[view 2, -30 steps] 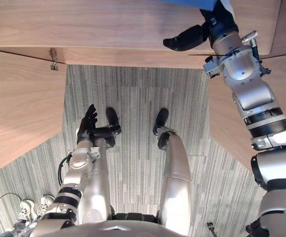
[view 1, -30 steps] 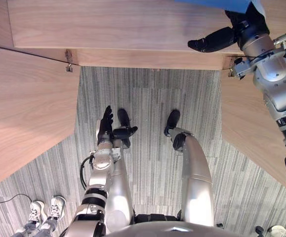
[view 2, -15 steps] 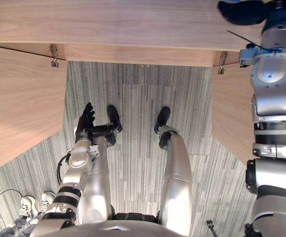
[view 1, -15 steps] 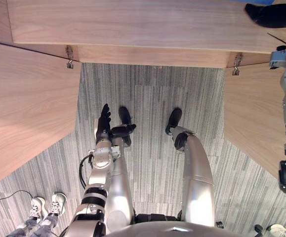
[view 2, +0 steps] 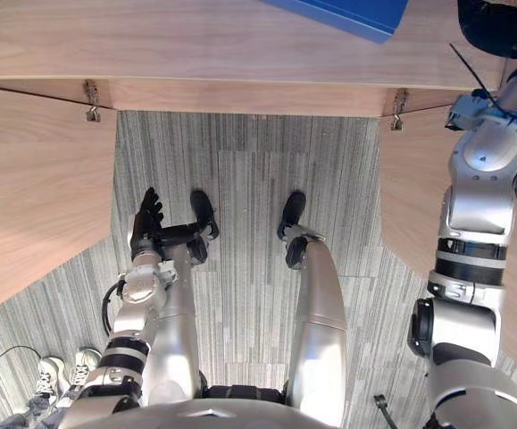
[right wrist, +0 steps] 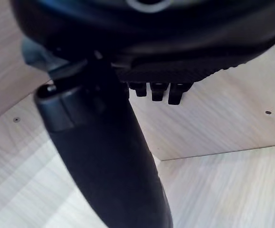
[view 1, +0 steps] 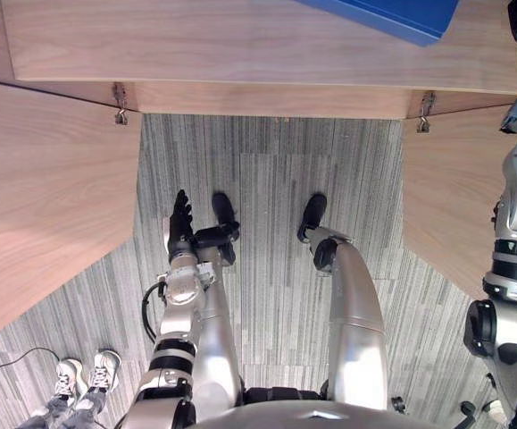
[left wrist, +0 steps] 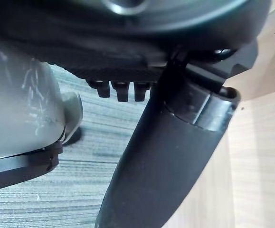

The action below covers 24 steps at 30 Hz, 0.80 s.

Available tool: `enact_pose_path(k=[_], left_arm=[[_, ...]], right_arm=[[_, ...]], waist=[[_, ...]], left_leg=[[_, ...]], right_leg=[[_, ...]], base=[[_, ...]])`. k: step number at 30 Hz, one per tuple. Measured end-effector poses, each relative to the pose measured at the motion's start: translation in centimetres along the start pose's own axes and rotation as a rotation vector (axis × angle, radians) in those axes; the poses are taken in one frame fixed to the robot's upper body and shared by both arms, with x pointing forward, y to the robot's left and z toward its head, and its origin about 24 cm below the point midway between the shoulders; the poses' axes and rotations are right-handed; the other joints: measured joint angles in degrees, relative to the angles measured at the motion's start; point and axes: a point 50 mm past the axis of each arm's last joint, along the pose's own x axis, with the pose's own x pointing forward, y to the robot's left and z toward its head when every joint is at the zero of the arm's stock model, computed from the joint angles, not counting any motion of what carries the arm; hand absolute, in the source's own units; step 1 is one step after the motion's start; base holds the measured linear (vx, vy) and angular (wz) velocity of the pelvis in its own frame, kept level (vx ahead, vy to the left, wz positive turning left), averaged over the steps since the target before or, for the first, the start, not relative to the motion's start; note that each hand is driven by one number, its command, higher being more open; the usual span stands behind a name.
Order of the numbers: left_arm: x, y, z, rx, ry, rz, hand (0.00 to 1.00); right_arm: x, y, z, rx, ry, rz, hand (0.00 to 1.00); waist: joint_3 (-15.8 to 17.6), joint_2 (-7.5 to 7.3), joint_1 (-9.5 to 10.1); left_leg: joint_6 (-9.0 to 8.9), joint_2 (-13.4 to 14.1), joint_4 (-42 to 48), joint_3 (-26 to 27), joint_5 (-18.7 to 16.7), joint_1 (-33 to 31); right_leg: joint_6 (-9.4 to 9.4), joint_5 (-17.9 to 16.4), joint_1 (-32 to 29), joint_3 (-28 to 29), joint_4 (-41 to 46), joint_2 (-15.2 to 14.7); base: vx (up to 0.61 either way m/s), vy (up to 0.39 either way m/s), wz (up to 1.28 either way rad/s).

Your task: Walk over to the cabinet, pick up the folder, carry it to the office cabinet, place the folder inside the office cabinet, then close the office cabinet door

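The blue folder [view 1: 392, 13] lies flat on the wooden shelf [view 1: 240, 45] of the office cabinet, with nothing touching it. My right hand [view 2: 499, 27] is raised to the right of the folder and apart from it. In the right wrist view its thumb [right wrist: 104, 156] stands straight in front of bare wooden panels, and the hand holds nothing. My left hand [view 1: 182, 223] hangs low by my side over the carpet, fingers straight and empty.
Both cabinet doors stand open: the left door [view 1: 44, 197] and the right door [view 1: 441, 206] flank the strip of grey carpet [view 1: 267, 179] where I stand. Metal hinges [view 1: 120, 103] sit at the shelf's corners. A person's shoes [view 1: 84, 375] show at the lower left.
My right hand has drawn back from the folder and moved right, away from it. The folder now lies free on the shelf. The left hand has barely moved.
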Motion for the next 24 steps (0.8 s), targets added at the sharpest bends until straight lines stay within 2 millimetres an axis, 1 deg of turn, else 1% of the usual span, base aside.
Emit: enact_pose_path(k=[3, 8, 11, 12, 13, 15, 16, 17, 18, 19, 21, 23, 24], left_arm=[[0.0, 0.1, 0.0, 0.001, 0.001, 0.004, 1.00], [0.0, 0.1, 0.0, 0.019, 0.001, 0.003, 1.00], [0.1, 0.3, -0.1, 0.023, 0.006, 0.007, 1.00], [0.1, 0.3, -0.1, 0.023, 0.007, 0.008, 1.00], [0.1, 0.3, -0.1, 0.024, 0.007, 0.008, 1.00], [0.1, 0.3, -0.1, 0.025, 0.009, 0.007, 1.00], [0.1, 0.3, -0.2, 0.025, 0.010, 0.006, 1.00], [0.0, 0.3, -0.3, 0.024, 0.013, 0.005, 1.00], [-0.1, 0.3, -0.4, 0.026, 0.019, 0.004, 1.00], [-0.1, 0.3, -0.5, 0.027, 0.024, 0.003, 1.00], [-0.3, 0.3, -1.1, 0.036, 0.044, -0.006, 1.00], [-0.5, 0.3, -1.5, 0.046, 0.058, -0.013, 1.00], [-0.7, 0.3, -2.0, 0.060, 0.074, -0.022, 1.00]], right_arm=[[-0.8, 0.2, 0.2, 0.026, -0.002, 0.002, 1.00], [-3.5, 0.7, 0.0, 0.075, 0.010, 0.033, 1.00], [-6.1, 2.0, 0.5, 0.124, -0.009, 0.142, 1.00], [-7.2, 2.5, 0.8, 0.148, -0.024, 0.197, 1.00], [-7.8, 2.8, 0.9, 0.161, -0.029, 0.224, 1.00], [-9.8, 3.9, 1.3, 0.215, -0.031, 0.315, 1.00], [-10.2, 4.1, 1.3, 0.228, -0.026, 0.334, 1.00], [-11.2, 4.6, 1.3, 0.246, -0.013, 0.374, 1.00], [-12.2, 5.0, 1.2, 0.258, 0.001, 0.421, 1.00], [-12.7, 5.2, 1.2, 0.266, 0.011, 0.442, 1.00], [-14.9, 6.1, 1.0, 0.305, 0.054, 0.521, 1.00], [-16.3, 6.7, 1.2, 0.343, 0.080, 0.581, 1.00], [-17.6, 7.4, 1.4, 0.379, 0.104, 0.650, 1.00]], waist=[[0.01, 0.00, -0.14], [0.03, -0.03, -0.15], [0.06, -0.09, -0.48], [0.07, -0.10, -0.50], [0.08, -0.13, -0.51], [0.15, -0.25, -0.56], [0.21, -0.36, -0.56], [0.21, -0.37, -0.48], [0.21, -0.38, -0.50], [0.21, -0.38, -0.52], [0.18, -0.42, -0.65], [0.03, -0.69, -0.72], [0.00, -0.74, -0.79]], left_leg=[[0.12, 0.06, 0.26, 0.01, -0.09, 0.00], [0.10, 0.24, 1.24, 0.02, -0.49, 0.02], [0.09, 0.42, 1.99, 0.17, -0.84, 0.26], [0.05, 0.49, 2.31, 0.19, -0.96, 0.35], [0.02, 0.53, 2.48, 0.19, -1.07, 0.40], [0.03, 0.57, 2.91, 0.21, -1.22, 0.84], [0.02, 0.57, 2.97, 0.23, -1.26, 1.06], [-0.33, 0.69, 3.41, 0.27, -1.94, 1.46], [-0.29, 0.81, 3.83, 0.35, -2.31, 1.99], [-0.35, 0.81, 3.98, 0.36, -2.47, 2.35], [-0.10, 0.77, 4.51, 0.55, -3.26, 4.30], [0.01, 0.53, 4.56, 1.04, -3.69, 5.78], [0.08, 0.34, 4.61, 1.39, -4.24, 7.31]], right_leg=[[0.01, -0.01, 0.00, 0.08, 0.14, 0.01], [0.03, -0.03, 0.01, 0.35, 0.89, 0.02], [0.04, -0.04, 0.02, 0.75, 1.59, 0.07], [0.18, -0.14, 0.04, 0.85, 1.87, 0.06], [0.28, -0.20, 0.06, 0.89, 2.00, 0.07], [0.36, -0.26, 0.43, 1.09, 2.35, 0.06], [0.44, -0.31, 0.62, 1.14, 2.43, 0.05], [0.59, -0.46, 1.13, 1.12, 2.45, 0.06], [0.74, -0.55, 1.78, 1.18, 2.58, 0.05], [0.82, -0.60, 2.22, 1.22, 2.59, 0.03], [1.29, -0.91, 4.31, 1.40, 2.64, -0.13], [1.57, -1.20, 5.47, 1.80, 2.83, -0.47], [1.92, -1.53, 6.79, 2.03, 2.89, -0.77]], base=[[0.02, 0.049, -0.02], [0.01, 0.055, -0.03], [0.00, 0.051, -0.06], [-0.01, 0.046, -0.04], [-0.01, 0.043, -0.04], [-0.02, 0.044, -0.02], [-0.02, 0.047, -0.02], [-0.01, 0.053, -0.04], [-0.01, 0.069, -0.04], [0.00, 0.076, -0.04], [0.02, 0.072, -0.02], [0.03, 0.048, -0.01], [0.04, 0.044, 0.00]])
